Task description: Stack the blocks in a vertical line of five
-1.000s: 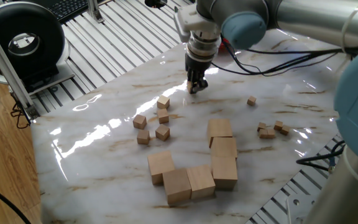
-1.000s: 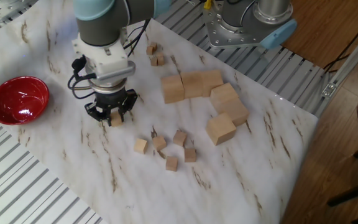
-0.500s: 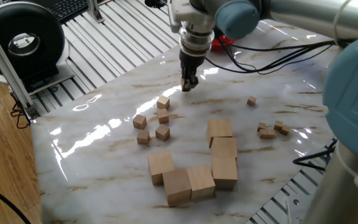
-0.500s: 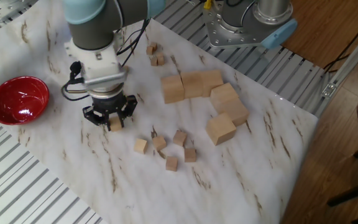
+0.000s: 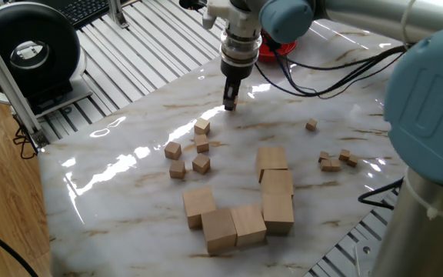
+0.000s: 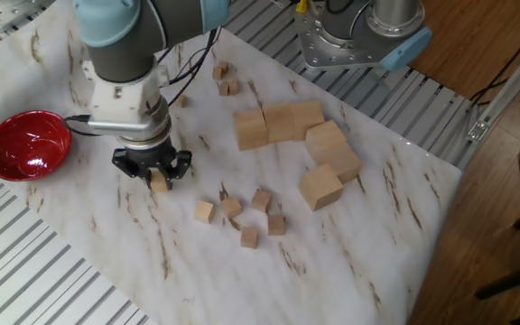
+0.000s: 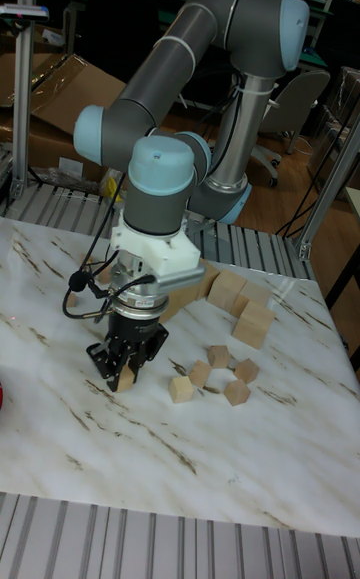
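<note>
Light wood, a small block [image 6: 159,182] sits clamped between the fingers of the gripper [image 6: 153,173] at centre left of the other fixed view; being a cube it has no long axis, and its faces look roughly level. Whether it touches the marble counter [image 6: 350,253] I cannot tell. Five more blocks [image 6: 242,215] lie loosely clustered just right of it. Large cubes [image 6: 301,144] crowd the upper middle. A red bowl [image 6: 23,144] sits at the left edge.
</note>
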### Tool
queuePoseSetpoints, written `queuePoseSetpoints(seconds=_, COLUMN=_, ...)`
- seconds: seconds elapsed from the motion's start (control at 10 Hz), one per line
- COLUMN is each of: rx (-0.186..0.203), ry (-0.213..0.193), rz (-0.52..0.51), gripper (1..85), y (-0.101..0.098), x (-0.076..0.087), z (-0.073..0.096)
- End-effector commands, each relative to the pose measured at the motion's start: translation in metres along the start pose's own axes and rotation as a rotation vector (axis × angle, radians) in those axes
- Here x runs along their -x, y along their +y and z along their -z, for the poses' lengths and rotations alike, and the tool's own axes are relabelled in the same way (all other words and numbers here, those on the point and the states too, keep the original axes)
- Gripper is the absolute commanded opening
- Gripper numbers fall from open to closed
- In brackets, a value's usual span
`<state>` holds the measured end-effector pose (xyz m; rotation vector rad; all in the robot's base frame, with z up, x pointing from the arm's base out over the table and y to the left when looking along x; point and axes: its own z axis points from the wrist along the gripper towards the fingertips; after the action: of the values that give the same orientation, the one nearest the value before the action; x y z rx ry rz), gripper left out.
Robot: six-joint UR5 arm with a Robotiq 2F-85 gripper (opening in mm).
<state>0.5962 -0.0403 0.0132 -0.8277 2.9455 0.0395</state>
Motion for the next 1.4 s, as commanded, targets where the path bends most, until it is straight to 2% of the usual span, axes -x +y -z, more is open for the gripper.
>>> queuePoseSetpoints(seconds=0.0, rx=0.045, ry=-0.015, rz=-0.298, gripper=15.0, y=0.005, x=0.011, z=-0.009)
queuePoseSetpoints(seconds=0.2, rx=0.046, ry=0.01, rz=-0.439, gripper=14.0, y=0.008, x=0.009, z=-0.011)
queuePoseSetpoints(seconds=0.4, rx=0.049, ry=0.039, rz=-0.533, gripper=12.0, y=0.009, x=0.007, z=-0.01)
queuePoseSetpoints(seconds=0.6, rx=0.02, ry=0.073, rz=-0.578, gripper=9.3, y=0.008, x=0.003, z=-0.006)
queuePoseSetpoints(seconds=0.8, rx=-0.004, ry=0.073, rz=-0.606, gripper=8.3, y=0.005, x=0.007, z=-0.005)
queuePoseSetpoints(seconds=1.2, rx=-0.016, ry=0.057, rz=-0.604, gripper=8.0, y=0.002, x=0.015, z=-0.009)
queuePoseSetpoints(seconds=1.3, rx=-0.022, ry=0.04, rz=-0.597, gripper=8.7, y=-0.001, x=0.019, z=-0.009)
